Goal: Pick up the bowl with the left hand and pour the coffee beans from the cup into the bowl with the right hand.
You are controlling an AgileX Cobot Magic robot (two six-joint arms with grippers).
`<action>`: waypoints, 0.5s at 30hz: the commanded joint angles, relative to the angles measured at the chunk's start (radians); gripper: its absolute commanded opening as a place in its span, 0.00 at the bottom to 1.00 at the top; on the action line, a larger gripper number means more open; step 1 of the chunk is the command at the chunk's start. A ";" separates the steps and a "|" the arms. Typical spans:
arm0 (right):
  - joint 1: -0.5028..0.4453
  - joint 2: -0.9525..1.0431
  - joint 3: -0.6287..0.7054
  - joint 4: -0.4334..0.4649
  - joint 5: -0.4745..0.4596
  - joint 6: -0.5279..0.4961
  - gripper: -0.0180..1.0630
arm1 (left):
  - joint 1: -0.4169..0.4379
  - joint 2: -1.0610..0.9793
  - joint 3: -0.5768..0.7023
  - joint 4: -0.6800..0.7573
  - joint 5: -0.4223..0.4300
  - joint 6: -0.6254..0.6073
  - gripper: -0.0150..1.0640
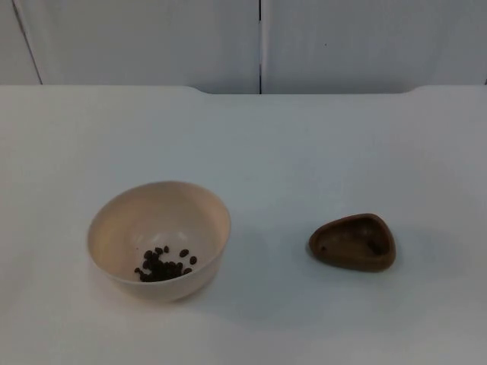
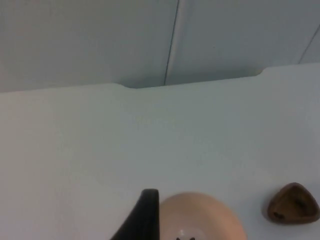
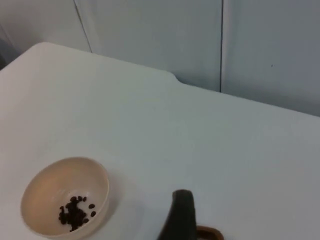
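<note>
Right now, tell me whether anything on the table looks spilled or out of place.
Nothing is spilled: the coffee beans all lie inside the bowl, which stands upright on the table. The brown cup stands upright, and no beans can be seen in it.

left hand (image 2: 142, 220): above table, one black fingertip visible | right hand (image 3: 179, 217): likewise

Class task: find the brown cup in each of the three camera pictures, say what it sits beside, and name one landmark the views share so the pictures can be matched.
Top view: the brown cup sits on the white table, apart from the cream bowl holding coffee beans.
Left wrist view: the cup lies beside the bowl.
Right wrist view: just its rim shows.
Shared landmark: the bowl.
</note>
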 commanded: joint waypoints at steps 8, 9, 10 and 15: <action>-0.003 -0.141 0.036 -0.003 0.046 -0.007 0.63 | 0.002 -0.124 0.060 0.000 0.041 0.017 0.89; -0.003 -0.154 0.036 -0.003 0.061 -0.007 0.63 | 0.002 -0.141 0.077 0.000 0.043 0.017 0.89; -0.003 -0.170 0.038 -0.003 0.075 -0.007 0.63 | 0.002 -0.164 0.100 0.000 0.043 0.021 0.89; -0.003 -0.238 0.083 -0.003 0.078 -0.027 0.63 | 0.002 -0.255 0.148 0.000 0.063 0.023 0.89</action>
